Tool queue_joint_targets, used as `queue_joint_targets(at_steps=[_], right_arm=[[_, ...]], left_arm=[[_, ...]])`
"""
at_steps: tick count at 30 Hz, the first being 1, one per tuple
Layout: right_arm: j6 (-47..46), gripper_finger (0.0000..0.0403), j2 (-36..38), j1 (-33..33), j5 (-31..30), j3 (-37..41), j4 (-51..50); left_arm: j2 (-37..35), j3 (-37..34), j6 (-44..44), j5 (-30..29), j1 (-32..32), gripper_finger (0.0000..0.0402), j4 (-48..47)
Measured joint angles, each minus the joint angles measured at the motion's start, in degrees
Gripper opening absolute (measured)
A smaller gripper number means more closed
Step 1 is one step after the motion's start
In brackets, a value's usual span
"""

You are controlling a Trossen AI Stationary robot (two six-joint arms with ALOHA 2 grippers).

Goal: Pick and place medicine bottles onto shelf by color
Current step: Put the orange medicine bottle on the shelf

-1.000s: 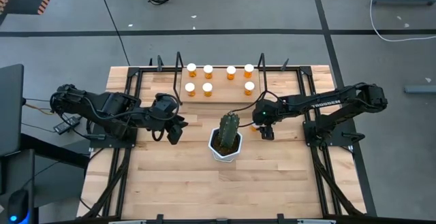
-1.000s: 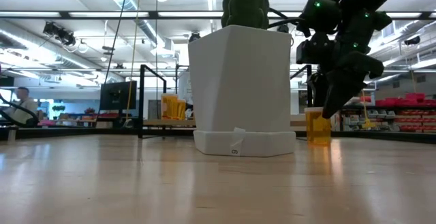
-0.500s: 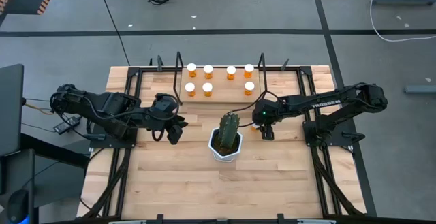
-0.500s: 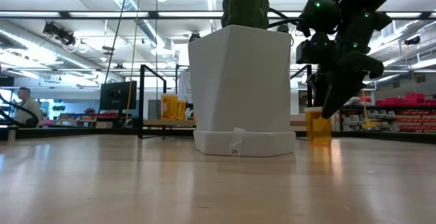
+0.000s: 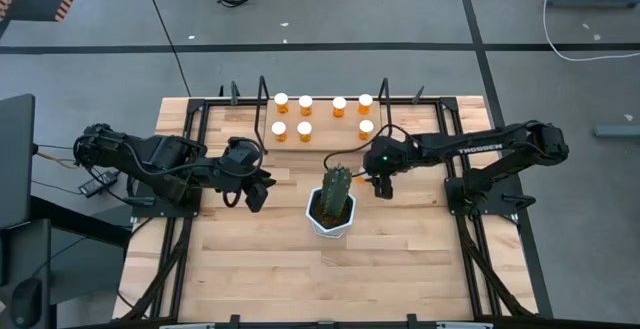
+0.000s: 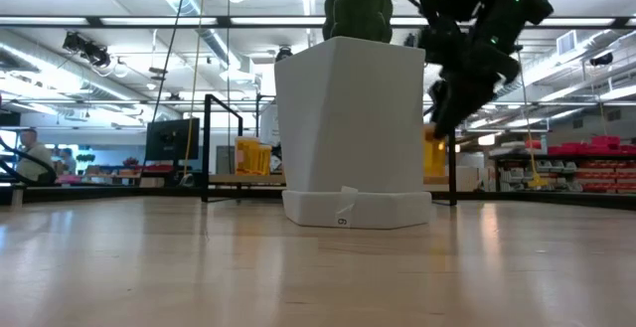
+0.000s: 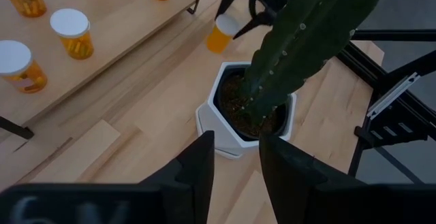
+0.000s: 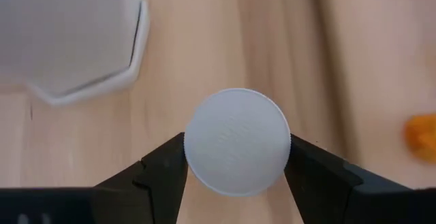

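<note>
Now, in the high view, my right gripper (image 5: pixel 380 183) sits right of center, just beside the cactus (image 5: pixel 336 191) in its white pot (image 5: pixel 330 223). My left gripper (image 5: pixel 257 191) waits left of center over the table (image 5: pixel 260 269). On the shelf (image 5: pixel 325 139) near the top middle stand 7 medicine bottles (image 5: pixel 305 100) with white caps.

From the low view, my right gripper (image 6: pixel 442 118) hangs at the upper right, and the bottle (image 6: pixel 434 158) I carry shows orange beside the pot's right edge, clear of the tabletop.

Through the left wrist view, that bottle (image 7: pixel 222 33) appears near the top center, tilted, pinched by my right fingers above the wood; my left fingers (image 7: pixel 197 163) at the bottom stand apart with nothing between them.

Through the right wrist view, my fingers (image 8: pixel 163 166) clamp both sides of the round white cap (image 8: pixel 237 142) at center frame.
</note>
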State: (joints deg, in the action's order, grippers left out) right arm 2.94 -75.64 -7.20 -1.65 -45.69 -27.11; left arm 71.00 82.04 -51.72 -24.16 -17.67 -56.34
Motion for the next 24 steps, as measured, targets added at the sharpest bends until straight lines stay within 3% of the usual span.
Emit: queue_joint_targets(at_steps=[14,24], right_arm=[[1.57,0.0232,-0.23,-4.38,-3.22,-9.64,-2.58],[4.13,0.0232,-12.91,-8.52,-3.37,-24.52,-9.27]], left_arm=[[0.0,0.0,1.42,-0.01,0.02,0.0128,0.0],[-0.02,0.0,1.77,0.0,0.02,0.0128,-0.05]])
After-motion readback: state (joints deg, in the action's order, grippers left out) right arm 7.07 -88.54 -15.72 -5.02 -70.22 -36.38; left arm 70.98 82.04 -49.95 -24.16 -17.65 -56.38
